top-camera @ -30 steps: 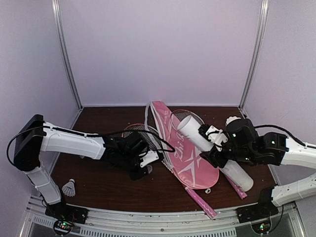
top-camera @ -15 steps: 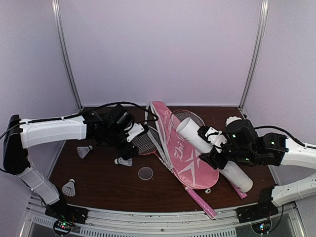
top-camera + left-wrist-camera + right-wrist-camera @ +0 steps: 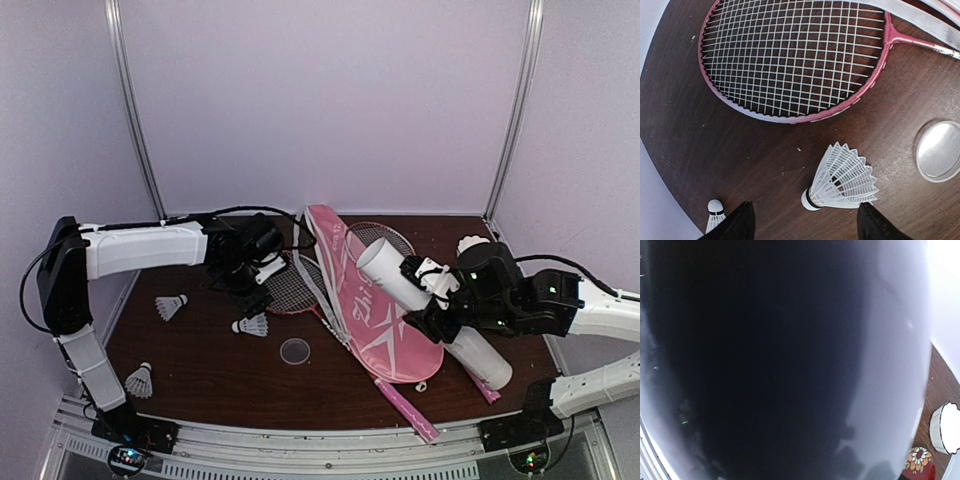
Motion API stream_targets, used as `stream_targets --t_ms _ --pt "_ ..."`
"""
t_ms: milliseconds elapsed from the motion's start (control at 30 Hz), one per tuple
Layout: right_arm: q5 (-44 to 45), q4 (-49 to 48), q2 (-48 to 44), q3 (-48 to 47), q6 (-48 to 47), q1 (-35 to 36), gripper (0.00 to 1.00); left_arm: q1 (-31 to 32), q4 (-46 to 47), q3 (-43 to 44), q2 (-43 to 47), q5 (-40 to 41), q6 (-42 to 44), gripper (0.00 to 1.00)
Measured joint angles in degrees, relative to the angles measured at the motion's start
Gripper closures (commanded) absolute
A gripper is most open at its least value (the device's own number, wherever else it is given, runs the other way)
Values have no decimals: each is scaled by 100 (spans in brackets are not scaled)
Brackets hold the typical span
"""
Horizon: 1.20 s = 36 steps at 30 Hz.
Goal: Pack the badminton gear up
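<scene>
Top external view first: the left arm reaches out over the left half of the dark table (image 3: 200, 390). Its left gripper (image 3: 256, 298) hangs with the jaws spread wide and nothing in them, just above a shuttlecock (image 3: 250, 325) lying on its side. From the left wrist camera that shuttlecock (image 3: 842, 181) rests on the wood just ahead of the two dark fingers (image 3: 740, 224), cork to the left and feathers fanned to the right, touched by neither. Beyond it the red-framed head of a racquet (image 3: 790, 55) lies flat, and a clear round lid (image 3: 940, 150) sits off to the right. A second shuttlecock (image 3: 170, 305) lies nearer the left wall, and a third shuttlecock (image 3: 140, 380) sits well apart at the front left corner. The pink cover (image 3: 365, 330) lies flat mid-table, the strung head of a second racquet (image 3: 390, 236) showing behind it and a pink handle (image 3: 405, 408) sticking out past its front edge. The right gripper (image 3: 437, 300) is clamped round the long white tube (image 3: 385, 268), holding it tilted above the cover, open mouth up toward the back left, lower end down at the front right. The right wrist camera is almost filled by the tube, dark and close. At its lower right corner a bit of the small red patterned dish (image 3: 917, 460) and a small white object (image 3: 945, 432) show on the table.
</scene>
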<state>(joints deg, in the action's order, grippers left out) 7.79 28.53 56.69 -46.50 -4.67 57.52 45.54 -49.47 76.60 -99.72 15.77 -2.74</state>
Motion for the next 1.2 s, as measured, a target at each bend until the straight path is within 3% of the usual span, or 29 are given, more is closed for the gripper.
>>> stream_targets --t_ms 300,700,833,1200 --pt "17 4 0 2 4 37 51 13 -264 452 -741 146 -85 37" --pt "81 13 -2 2 4 68 51 109 -667 614 -1213 426 -31 77" --pt "109 17 -2 2 4 76 51 109 -765 614 -1213 501 -33 100" --pt "118 7 -4 4 -50 203 51 101 -761 157 -697 660 -61 100"
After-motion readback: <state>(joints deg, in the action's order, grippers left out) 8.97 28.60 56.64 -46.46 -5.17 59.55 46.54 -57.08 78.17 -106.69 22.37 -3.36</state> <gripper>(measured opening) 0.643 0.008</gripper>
